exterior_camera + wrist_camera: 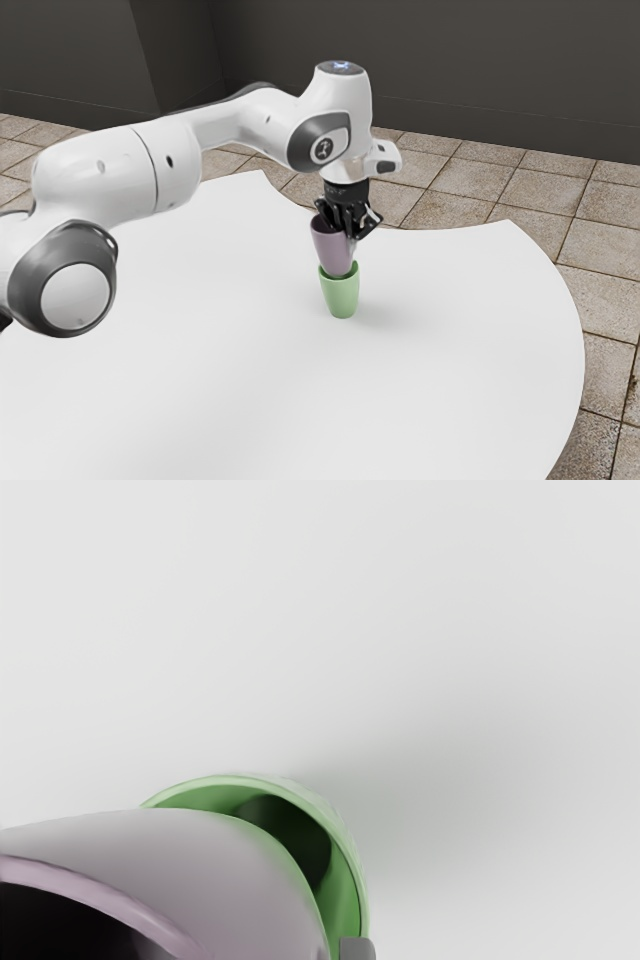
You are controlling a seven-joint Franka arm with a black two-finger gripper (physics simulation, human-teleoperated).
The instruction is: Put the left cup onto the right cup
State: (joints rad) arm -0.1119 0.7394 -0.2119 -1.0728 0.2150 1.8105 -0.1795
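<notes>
Exterior view: gripper (347,230) clamped on rim of purple cup (331,250), cup tilted, base in mouth of green cup (340,293), mid table (200,380). Wrist view: purple cup partly covers green cup's opening.

The white round tabletop (200,380) offers open passage on every side of the upright pale green plastic cup (340,293), widest toward the exterior view's right and the near edge. The way down into that cup is blocked. A mauve plastic cup (333,250) sits tilted in its mouth, leaving a crescent of the opening uncovered, and the black fingers (357,226) clamp the mauve rim above. The white robot arm (150,170) bars the exterior view's left.
</notes>
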